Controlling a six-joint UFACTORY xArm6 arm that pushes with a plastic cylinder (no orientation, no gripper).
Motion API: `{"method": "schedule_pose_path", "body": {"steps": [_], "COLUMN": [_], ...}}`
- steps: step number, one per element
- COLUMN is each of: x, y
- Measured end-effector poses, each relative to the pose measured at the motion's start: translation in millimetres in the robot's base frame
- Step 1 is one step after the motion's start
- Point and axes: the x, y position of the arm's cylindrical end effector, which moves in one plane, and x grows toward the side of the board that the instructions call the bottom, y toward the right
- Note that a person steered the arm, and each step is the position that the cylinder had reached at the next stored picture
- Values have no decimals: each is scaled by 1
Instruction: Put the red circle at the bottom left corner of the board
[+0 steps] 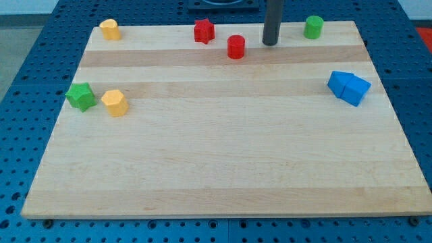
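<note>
- The rod's lower end, my tip (271, 43), rests on the board near its top edge, right of centre. It is a plain rod with nothing to open or close, and it holds nothing; it touches no block.
- The red circle (235, 47) stands just beside the tip, on its left and slightly lower in the view, with a small gap between them.
- Judged from this, the tip sits on the upper-right side of the red circle because a push from there would send it toward the bottom left corner, which is well apart across the board.
- A red star-like block (204, 30) lies near the red circle, closer to the top edge.
- A green cylinder (313, 27) stands right of the tip by the top edge.
- Two blue blocks (349, 87) touch each other near the right edge.
- A yellow block (109, 29) sits at the top left corner.
- A green star-like block (81, 96) and another yellow block (115, 102) sit close together by the left edge, roughly along the likely path.
</note>
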Motion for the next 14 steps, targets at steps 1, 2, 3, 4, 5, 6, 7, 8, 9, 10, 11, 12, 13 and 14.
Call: {"method": "schedule_pose_path", "body": {"steps": [1,2,3,4,5,6,7,8,9,10,11,12,13,14], "x": [-14,-5,25,54,82,93,82,68,68,84,116,147,175,206], "y": [-34,-53,-53,-53,-54,-69,-91,-124,-150,-163,-164,-169,-170,-176]}}
